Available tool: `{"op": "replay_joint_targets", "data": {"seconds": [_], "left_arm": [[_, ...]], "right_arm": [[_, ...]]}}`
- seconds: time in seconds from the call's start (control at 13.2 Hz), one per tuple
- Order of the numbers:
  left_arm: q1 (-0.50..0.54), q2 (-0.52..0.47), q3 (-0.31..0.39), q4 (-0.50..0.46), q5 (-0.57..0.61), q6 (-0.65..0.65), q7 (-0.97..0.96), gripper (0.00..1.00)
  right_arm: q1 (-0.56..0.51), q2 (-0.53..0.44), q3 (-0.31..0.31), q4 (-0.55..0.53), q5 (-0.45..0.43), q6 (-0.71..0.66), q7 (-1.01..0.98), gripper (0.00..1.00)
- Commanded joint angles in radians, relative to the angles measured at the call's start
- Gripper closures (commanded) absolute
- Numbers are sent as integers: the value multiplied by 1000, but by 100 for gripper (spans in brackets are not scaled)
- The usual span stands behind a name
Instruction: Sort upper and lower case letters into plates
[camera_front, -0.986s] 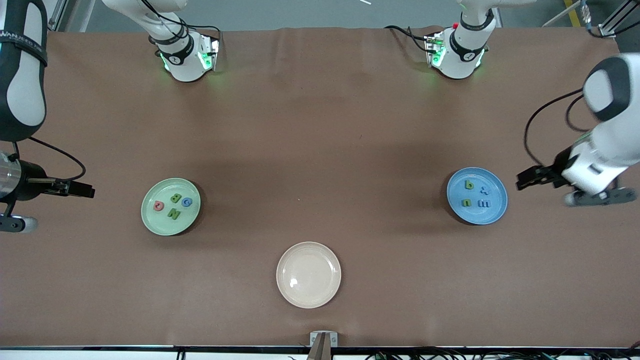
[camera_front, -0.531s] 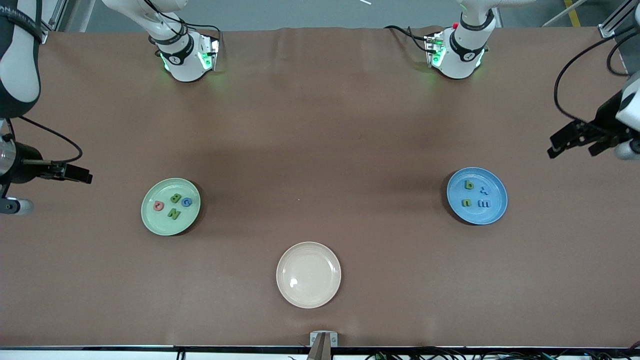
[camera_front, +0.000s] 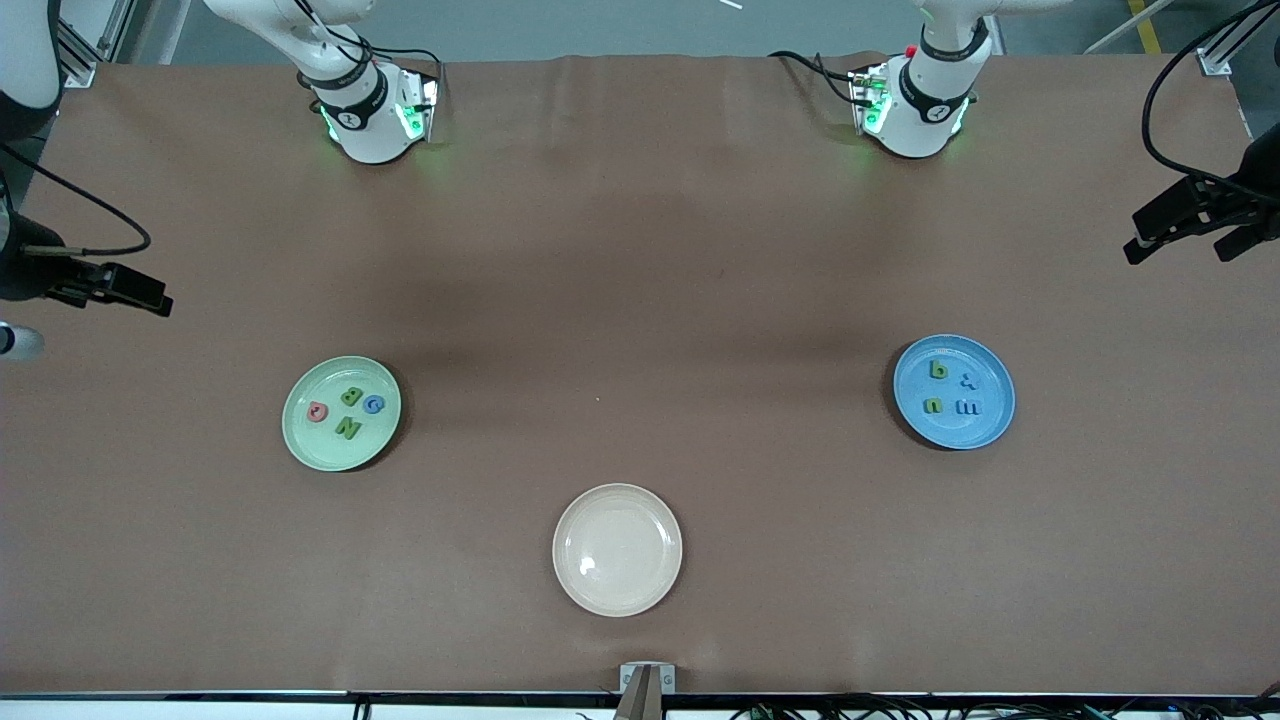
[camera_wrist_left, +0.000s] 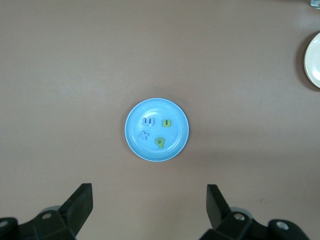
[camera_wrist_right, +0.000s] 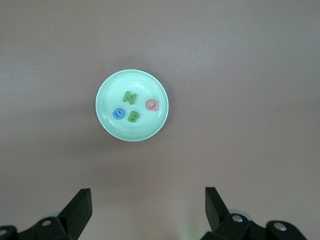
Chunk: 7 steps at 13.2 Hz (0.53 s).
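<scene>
Holding capitals, the mint green plate (camera_front: 341, 413) sits toward the right arm's end and the blue plate (camera_front: 954, 391) with lowercase toward the left's, so sorting looks done, with left gripper (camera_front: 1195, 222) and right gripper (camera_front: 108, 287) wide open, empty.

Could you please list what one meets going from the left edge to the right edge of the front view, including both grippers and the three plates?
right gripper → mint green plate → cream plate → blue plate → left gripper
</scene>
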Motion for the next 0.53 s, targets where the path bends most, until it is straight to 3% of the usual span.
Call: {"op": "replay_joint_targets", "data": {"seconds": [0.0, 0.46], "left_arm": [[-5, 65, -9, 69, 7, -20, 12, 0], [-2, 62, -13, 50, 21, -68, 15, 0]], "right_arm": [[-5, -96, 5, -118, 12, 30, -6, 0], [-3, -193, 6, -211, 12, 37, -6, 0]]}}
